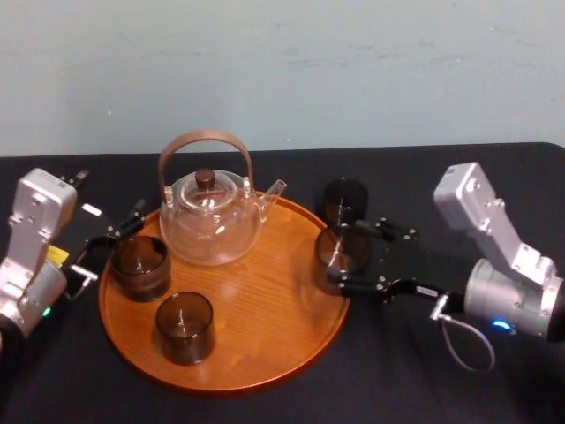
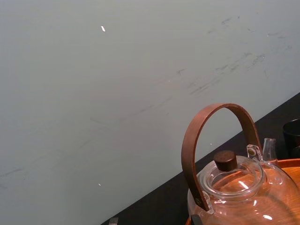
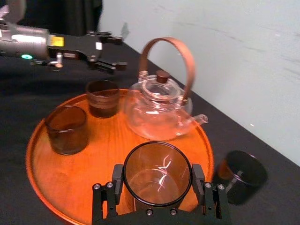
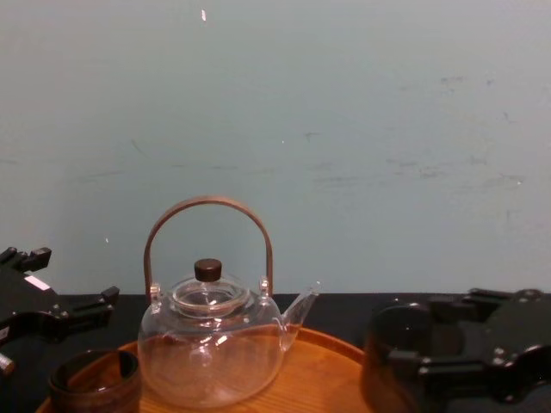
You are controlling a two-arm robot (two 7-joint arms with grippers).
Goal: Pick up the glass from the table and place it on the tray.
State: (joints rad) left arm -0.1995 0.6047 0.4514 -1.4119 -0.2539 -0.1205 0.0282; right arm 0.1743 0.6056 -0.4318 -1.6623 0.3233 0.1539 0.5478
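Note:
A dark tinted glass (image 1: 341, 250) sits between the fingers of my right gripper (image 1: 350, 257), which is shut on it over the right rim of the round wooden tray (image 1: 256, 291). From the right wrist, the glass (image 3: 157, 171) shows both fingers (image 3: 117, 180) pressed against its sides above the tray's (image 3: 108, 154) near edge; I cannot tell whether its base touches the wood. The chest view shows the glass (image 4: 398, 357) in the right gripper (image 4: 430, 366). My left gripper (image 1: 110, 243) stands open and holds nothing, just left of the tray.
A clear teapot (image 1: 209, 221) with a brown hoop handle stands at the tray's back. Two more tinted glasses (image 1: 139, 265) (image 1: 184, 327) stand on the tray's left half. Another dark glass (image 1: 344, 201) stands on the black table behind the right gripper.

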